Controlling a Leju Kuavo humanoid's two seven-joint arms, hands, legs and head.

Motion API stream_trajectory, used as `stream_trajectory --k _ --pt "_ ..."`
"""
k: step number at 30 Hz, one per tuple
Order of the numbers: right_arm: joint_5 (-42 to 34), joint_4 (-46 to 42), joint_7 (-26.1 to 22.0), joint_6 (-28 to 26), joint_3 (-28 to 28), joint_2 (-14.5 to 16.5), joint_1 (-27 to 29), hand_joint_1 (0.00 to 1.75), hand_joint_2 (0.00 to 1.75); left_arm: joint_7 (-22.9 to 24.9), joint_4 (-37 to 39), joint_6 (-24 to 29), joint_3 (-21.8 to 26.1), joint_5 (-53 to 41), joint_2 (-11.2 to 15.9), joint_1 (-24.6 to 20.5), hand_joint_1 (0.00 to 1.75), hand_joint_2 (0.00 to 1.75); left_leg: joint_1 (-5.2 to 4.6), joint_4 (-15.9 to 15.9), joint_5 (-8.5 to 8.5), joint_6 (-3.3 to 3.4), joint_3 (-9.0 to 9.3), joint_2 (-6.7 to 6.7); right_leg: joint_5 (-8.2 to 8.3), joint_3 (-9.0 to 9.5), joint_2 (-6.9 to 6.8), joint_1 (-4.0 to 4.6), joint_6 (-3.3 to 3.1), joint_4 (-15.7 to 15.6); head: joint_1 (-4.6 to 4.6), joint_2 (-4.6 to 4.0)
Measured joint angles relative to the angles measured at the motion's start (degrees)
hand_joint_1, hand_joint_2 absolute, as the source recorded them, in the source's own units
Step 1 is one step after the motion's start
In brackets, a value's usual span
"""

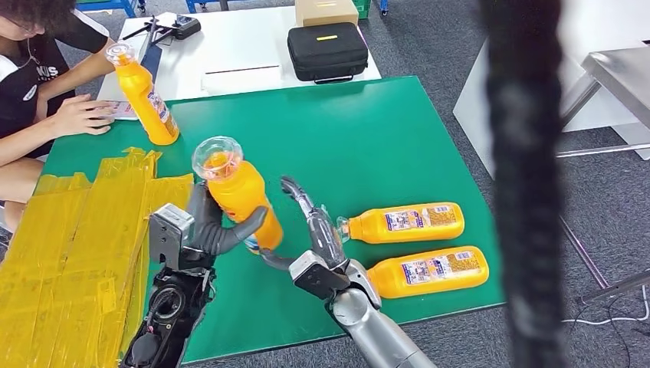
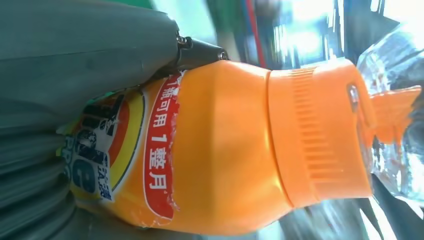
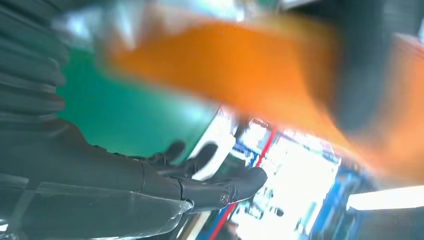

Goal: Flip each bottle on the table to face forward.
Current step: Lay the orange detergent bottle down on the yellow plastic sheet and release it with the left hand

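Note:
My left hand (image 1: 205,232) grips an orange bottle (image 1: 239,197) around its lower body and holds it nearly upright over the green table (image 1: 345,130). Its clear cap (image 1: 218,157) points up. In the left wrist view the bottle (image 2: 225,150) shows its red and yellow label (image 2: 125,155) beside my left hand (image 2: 60,90). My right hand (image 1: 310,230) is just to the right of that bottle with its fingers spread and holds nothing; the right wrist view has its fingers (image 3: 200,175) under a blurred orange bottle (image 3: 240,75). Two more bottles (image 1: 406,222) (image 1: 429,271) lie on their sides at the right. Another bottle (image 1: 146,96) stands upright at the back left.
A person sits at the far left with a hand (image 1: 80,115) on a paper near the standing bottle. Yellow tape sheets (image 1: 77,245) cover the table's left part. A black case (image 1: 327,50) sits on the white table behind. A dark blurred strip (image 1: 525,184) crosses the right side of the head view.

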Motion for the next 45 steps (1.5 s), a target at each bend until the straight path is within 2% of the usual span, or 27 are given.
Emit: stream_trajectory --k 3,6,8,10,12,13,15,18,21,24,27,31,35,38,41,45 --pt "2.13 -4.25 1.65 -2.15 -0.02 -0.87 1.94 0.00 1.75 2.43 -0.31 12.40 2.66 -16.32 0.18 -0.02 1.75 1.75 0.00 0.00 0.00 0.00 0.00 0.00 0.00 0.00 0.00 0.00 0.00 0.00 -0.01 0.00" --pt "3.33 -8.13 2.77 -3.34 -0.13 -1.79 3.49 0.00 1.75 4.92 -0.32 17.61 5.29 -25.07 0.38 -0.15 1.75 1.75 0.00 0.00 0.00 0.00 0.00 -0.01 0.00 -0.01 0.00 0.00 0.00 0.00 -0.01 0.00" --pt "4.70 -10.42 3.52 -4.96 -0.40 -2.31 4.41 0.00 1.75 8.44 -0.07 21.00 6.81 -33.84 0.46 -0.37 1.75 1.75 0.00 0.00 0.00 0.00 0.00 -0.01 0.00 -0.01 0.00 0.00 0.00 0.00 0.00 0.00" --pt "6.23 -13.03 4.44 -6.85 -0.85 -2.88 5.63 0.00 1.75 14.90 0.52 24.77 8.90 -49.15 0.65 -0.78 1.75 1.75 -0.01 0.00 0.00 0.00 0.00 -0.01 0.00 0.00 0.00 -0.01 0.00 0.00 0.00 0.00" --pt "7.49 -15.97 5.38 -8.36 -1.32 -3.58 7.08 0.00 1.75 25.38 1.36 26.32 10.97 -65.95 1.91 -1.51 1.75 1.75 -0.01 0.00 0.00 0.00 -0.01 0.00 0.00 -0.02 0.00 -0.01 0.00 0.00 0.03 0.00" --pt "8.06 -17.42 5.85 -8.97 -1.59 -3.94 7.78 0.00 1.75 31.64 2.05 26.00 11.00 -71.87 3.43 -2.16 1.75 1.75 -0.01 0.00 -0.01 0.00 0.00 0.01 0.00 -0.03 0.01 -0.01 0.00 0.00 0.03 0.00" --pt "9.05 -19.98 6.67 -9.99 -2.12 -4.61 8.97 0.00 1.75 43.07 3.99 24.10 8.98 -76.31 7.54 -3.90 1.75 1.75 0.00 0.00 -0.01 -0.02 0.00 0.05 0.01 -0.08 0.03 0.00 -0.01 0.00 0.00 0.00" --pt "10.67 -23.19 7.64 -11.12 -2.99 -5.65 10.42 0.00 1.75 53.59 8.01 19.30 4.21 -75.10 13.02 -7.03 1.75 1.75 0.05 0.00 0.07 -0.05 -0.03 0.03 0.01 -0.13 0.02 0.02 -0.03 0.00 -0.02 0.00" --pt "13.11 -25.61 8.83 -12.45 -3.84 -6.43 11.34 0.00 1.75 57.19 13.07 13.83 -0.18 -74.71 15.70 -9.53 1.75 1.75 0.06 0.00 0.11 -0.07 -0.06 -0.04 0.01 -0.08 -0.03 0.03 -0.02 0.02 -0.01 0.00" --pt "15.09 -27.60 9.88 -13.71 -4.77 -7.04 12.36 0.00 1.75 56.35 19.28 10.24 -0.76 -74.59 15.96 -11.28 1.75 1.75 0.02 0.00 0.10 -0.07 -0.07 0.06 0.03 -0.10 0.01 0.01 0.00 0.02 0.02 0.00" --pt "16.45 -28.91 10.71 -14.26 -5.47 -7.47 13.06 0.00 1.75 54.73 25.48 8.88 -0.08 -74.56 15.67 -13.04 1.75 1.75 -0.02 0.01 0.09 -0.05 -0.07 0.08 0.04 -0.13 0.03 -0.03 0.01 0.01 0.01 0.00" --pt "17.13 -29.88 11.12 -14.44 -6.01 -7.86 13.38 0.00 1.75 53.87 30.81 8.39 0.70 -74.57 15.20 -14.36 0.01 1.75 -0.03 0.01 0.09 -0.05 -0.11 0.03 0.03 -0.15 0.02 -0.02 0.01 0.01 0.01 0.00" --pt "20.53 -30.11 13.28 -15.46 -6.73 -7.91 13.42 0.00 1.75 52.86 35.30 6.76 1.88 -74.57 14.16 -15.68 0.00 1.75 -0.02 0.01 0.08 -0.05 -0.12 0.04 0.03 -0.15 0.02 -0.02 0.01 0.01 0.01 0.00" --pt "25.86 -30.11 16.43 -16.10 -7.92 -7.79 13.29 0.00 1.75 52.83 39.40 7.52 2.89 -74.57 13.01 -16.65 0.00 1.75 -0.02 0.01 0.08 -0.05 -0.13 0.04 0.03 -0.15 0.02 -0.02 0.01 0.01 0.01 0.00" --pt "28.06 -30.11 17.64 -16.17 -8.86 -7.76 13.06 0.00 1.75 53.05 42.11 8.48 3.47 -74.57 12.08 -17.23 0.00 1.75 -0.02 0.01 0.08 -0.05 -0.13 0.03 0.03 -0.14 0.01 -0.02 0.01 0.01 0.01 0.00" --pt "28.48 -30.11 18.02 -16.19 -9.57 -7.74 12.98 0.00 1.75 53.10 44.26 8.81 3.78 -74.57 11.36 -17.68 0.00 0.00 -0.02 0.01 0.08 -0.05 -0.13 0.03 0.03 -0.15 0.01 -0.02 0.02 0.02 0.00 0.00"
